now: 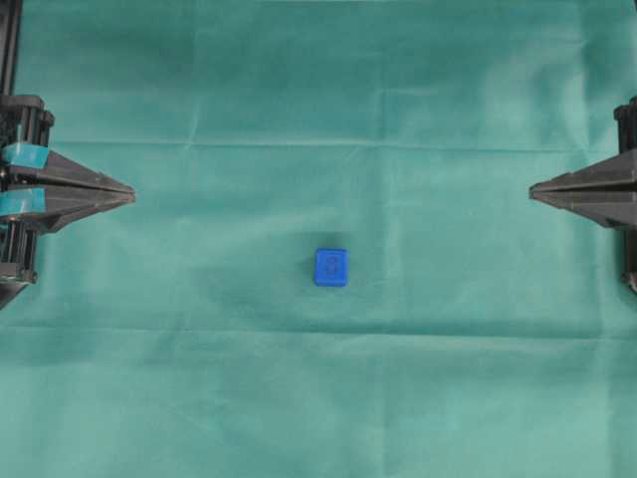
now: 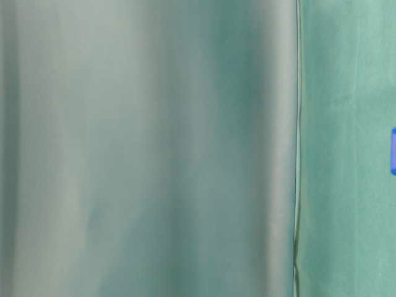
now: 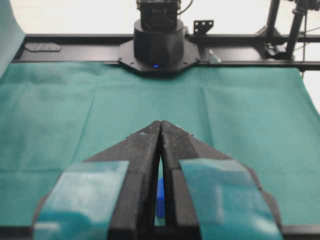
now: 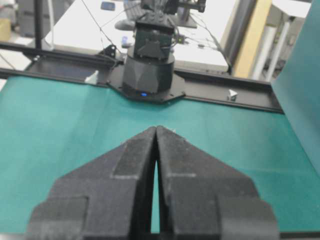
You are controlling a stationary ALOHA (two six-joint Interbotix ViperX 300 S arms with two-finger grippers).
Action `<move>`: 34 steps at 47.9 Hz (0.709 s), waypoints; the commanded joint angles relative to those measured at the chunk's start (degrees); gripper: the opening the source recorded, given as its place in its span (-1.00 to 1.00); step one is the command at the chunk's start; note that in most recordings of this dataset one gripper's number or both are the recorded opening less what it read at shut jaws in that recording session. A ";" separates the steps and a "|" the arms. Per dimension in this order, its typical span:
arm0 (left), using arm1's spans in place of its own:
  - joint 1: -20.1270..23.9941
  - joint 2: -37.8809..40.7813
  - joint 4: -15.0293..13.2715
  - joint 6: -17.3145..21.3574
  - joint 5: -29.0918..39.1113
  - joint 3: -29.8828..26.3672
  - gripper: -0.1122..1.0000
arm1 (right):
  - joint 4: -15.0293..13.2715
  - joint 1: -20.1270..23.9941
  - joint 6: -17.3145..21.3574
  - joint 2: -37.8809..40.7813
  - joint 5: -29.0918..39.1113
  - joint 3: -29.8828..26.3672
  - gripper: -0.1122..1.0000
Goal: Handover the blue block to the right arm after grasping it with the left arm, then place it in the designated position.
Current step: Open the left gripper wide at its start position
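Blue block (image 1: 331, 267) sits alone mid green cloth (image 1: 318, 398) on the counter, slightly low of centre, well apart from both arms. Left pincer (image 1: 129, 193), teal pads, tips together, empty, at left edge. Right pincer (image 1: 533, 190), plain black, tips together, empty, at right edge.

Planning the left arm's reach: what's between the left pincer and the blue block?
Only bare green cloth, seen from overhead. The left pincer sits shut at the left edge; the blue block lies mid-table.
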 commanded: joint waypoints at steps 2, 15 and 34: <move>0.00 0.44 0.18 0.09 -0.18 -1.49 -0.71 | 0.26 0.09 0.26 0.26 0.00 -1.85 -0.78; 0.09 0.26 0.18 0.00 -0.26 -1.49 0.47 | 1.58 -1.67 1.32 0.26 0.00 -1.93 0.38; 0.70 0.00 0.18 -0.09 -0.18 -1.49 1.00 | 1.49 -2.11 1.41 0.26 0.26 -2.02 0.90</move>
